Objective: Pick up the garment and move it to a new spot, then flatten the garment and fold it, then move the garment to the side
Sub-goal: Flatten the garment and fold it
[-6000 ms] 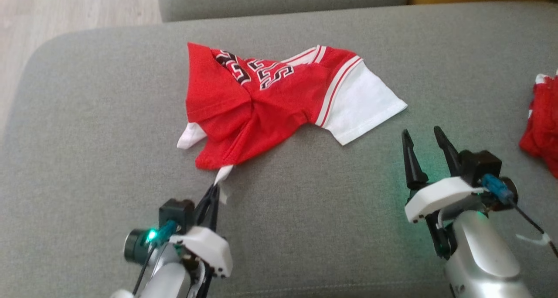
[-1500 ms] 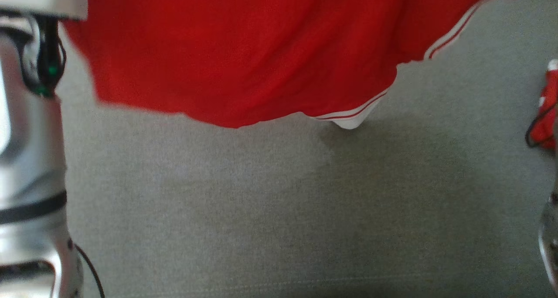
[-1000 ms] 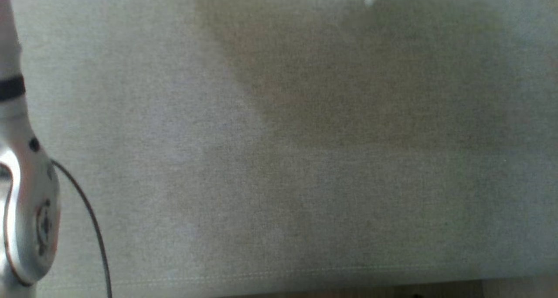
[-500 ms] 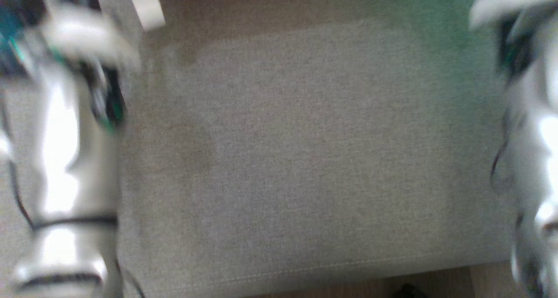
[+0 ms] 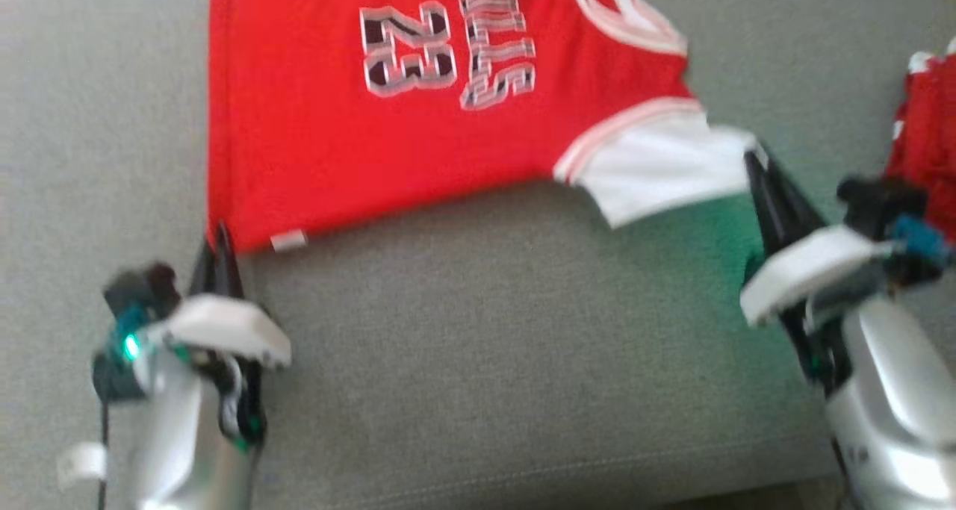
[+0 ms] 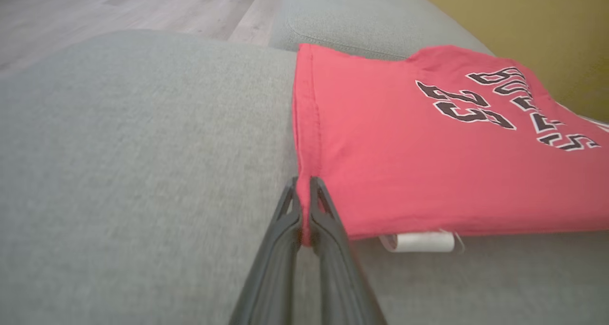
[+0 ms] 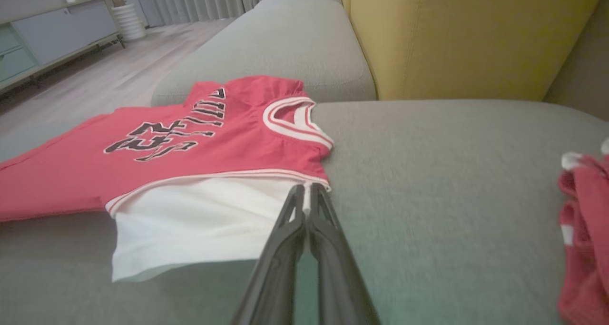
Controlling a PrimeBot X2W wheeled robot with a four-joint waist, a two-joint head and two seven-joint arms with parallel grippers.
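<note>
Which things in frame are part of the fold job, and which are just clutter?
In the job:
- red fabric basketball jersey with white sleeves, spread on the grey fabric sofa seat
- left gripper, shut on its hem corner
- right gripper, shut on its sleeve edge

Lying about:
- crumpled red-and-white garment, at the right
- yellow sofa back cushion

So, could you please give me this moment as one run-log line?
stage: flattening | jersey: spread on sofa | left gripper: shut on hem corner | right gripper: shut on white sleeve
</note>
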